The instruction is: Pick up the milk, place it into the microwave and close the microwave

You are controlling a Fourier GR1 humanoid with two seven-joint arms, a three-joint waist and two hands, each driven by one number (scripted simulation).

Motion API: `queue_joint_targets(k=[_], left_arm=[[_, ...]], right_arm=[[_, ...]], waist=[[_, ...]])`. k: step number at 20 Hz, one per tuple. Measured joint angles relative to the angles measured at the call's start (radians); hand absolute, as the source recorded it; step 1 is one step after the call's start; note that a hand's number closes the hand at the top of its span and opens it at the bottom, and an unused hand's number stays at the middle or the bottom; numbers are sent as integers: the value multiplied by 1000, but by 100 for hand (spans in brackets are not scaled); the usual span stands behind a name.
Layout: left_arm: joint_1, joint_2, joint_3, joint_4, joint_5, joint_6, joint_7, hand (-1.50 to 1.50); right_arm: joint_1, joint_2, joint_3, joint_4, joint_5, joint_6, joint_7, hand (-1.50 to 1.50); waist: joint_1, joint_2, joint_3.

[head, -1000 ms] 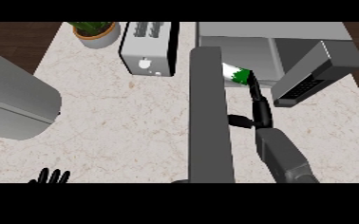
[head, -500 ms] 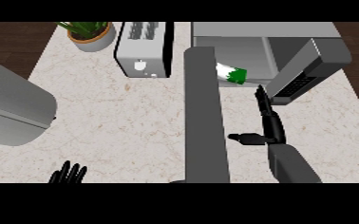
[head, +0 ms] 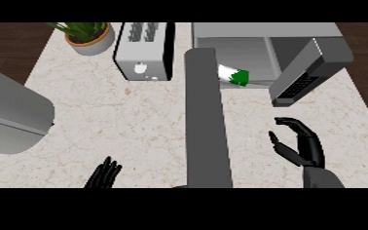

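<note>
The pale speckled surface fills most of the frame, with the microwave's open door, seen edge-on, running up the middle. Upper right sits the microwave, its door swung wide open toward the bottom edge. The milk lies tilted at the mouth of the microwave, white with a green end, partly hidden behind the open door. It looks like a light, stiff carton, likely smooth-sided, best taken across its flat sides at mid-body. With the milk inside, the door is the thing to handle now: rigid, hinged, pushed from its outer face. Right hand at lower right holds nothing, fingers relaxed and slightly spread. Left hand rests at the bottom edge, fingers up and spread.
</note>
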Motion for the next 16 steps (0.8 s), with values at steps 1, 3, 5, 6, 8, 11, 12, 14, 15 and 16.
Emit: queue_joint_targets(k=[1,3,5,6,8,11,12,14,15,16], left_arm=[[-21,-6,-17,8,-23,6,15,150],[-46,1,-37,6,-59,7,41,150],[-99,-19,-60,34,-104,24,59,150],[-116,-34,-80,61,-134,35,54,150],[-153,-49,-95,78,-150,36,76,150],[-216,-106,-120,130,-185,70,110,150],[-248,-125,-114,166,-193,78,104,150],[-288,-145,-90,217,-209,105,98,150],[-317,-160,-87,245,-222,124,103,150],[-348,-173,-79,276,-234,136,103,150]], right_arm=[[20,-4,1,-14,-4,6,3,-150],[51,-35,-9,-36,-21,31,11,-150],[85,-64,-20,-64,-43,59,22,-150],[100,-77,-27,-77,-56,73,28,-150],[128,-104,-40,-98,-79,95,38,-150],[156,-137,-60,-119,-115,124,54,-150],[162,-146,-66,-118,-123,129,55,-150],[189,-163,-73,-135,-140,143,57,-150],[199,-173,-76,-135,-146,149,57,-150],[204,-184,-80,-130,-151,155,58,-150]], waist=[[0,0,0],[1,1,0],[-1,1,0],[-1,1,0],[1,1,0],[3,2,1],[4,2,1],[3,2,1],[3,3,1],[4,3,1]])
